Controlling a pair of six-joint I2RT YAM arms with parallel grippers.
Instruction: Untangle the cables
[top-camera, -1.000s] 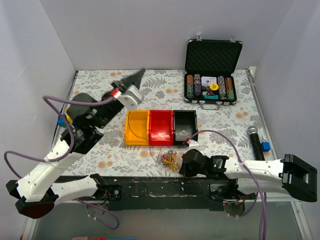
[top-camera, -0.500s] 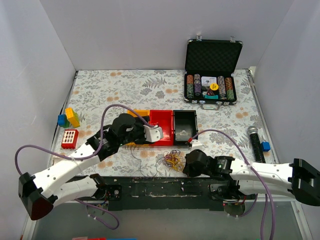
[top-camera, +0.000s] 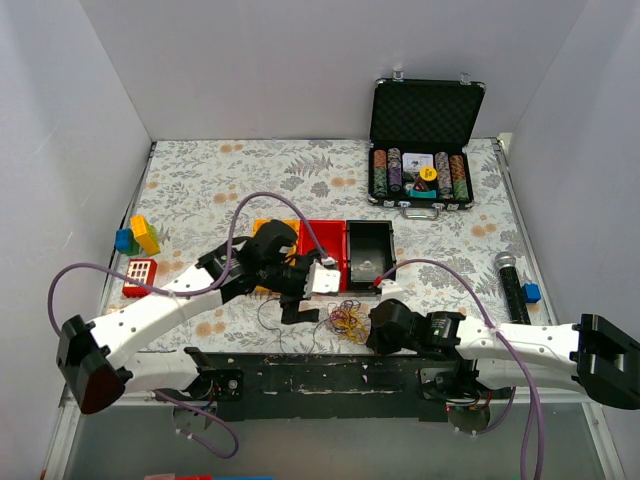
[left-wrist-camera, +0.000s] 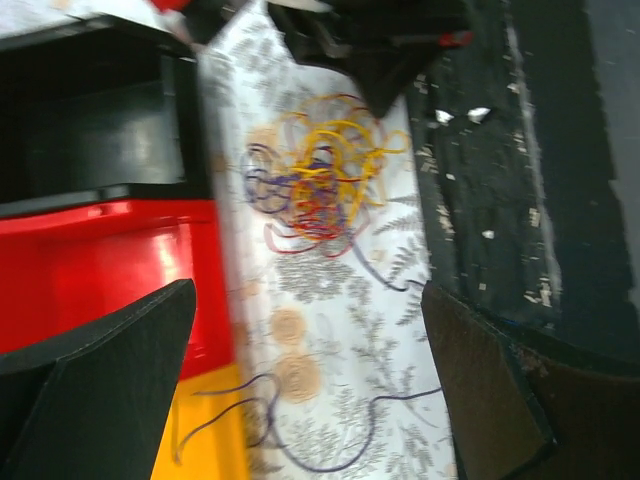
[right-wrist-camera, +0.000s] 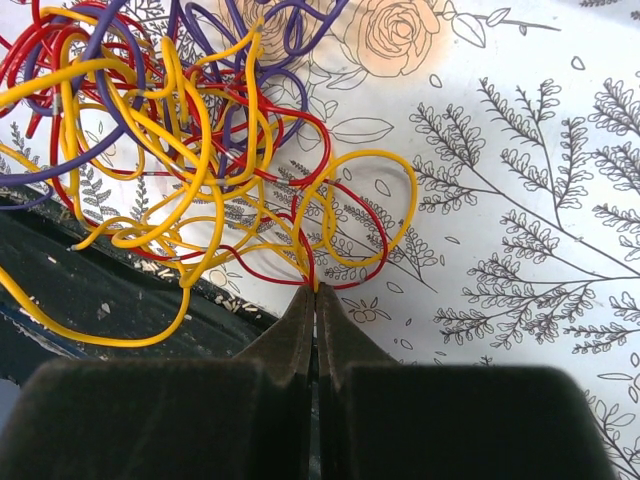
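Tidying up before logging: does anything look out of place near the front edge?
Yes. The wire tangle sits at the table's near edge, a yellow loop spilling onto the dark strip. A purple strand lies loose, apart from it, by the yellow bin.

The gripper (right-wrist-camera: 315, 300), bottom centre, has its jaws pressed together on yellow and red strands of the cables (right-wrist-camera: 180, 130), whose tangle fills the upper left, over the floral table (right-wrist-camera: 520, 200) and its dark edge
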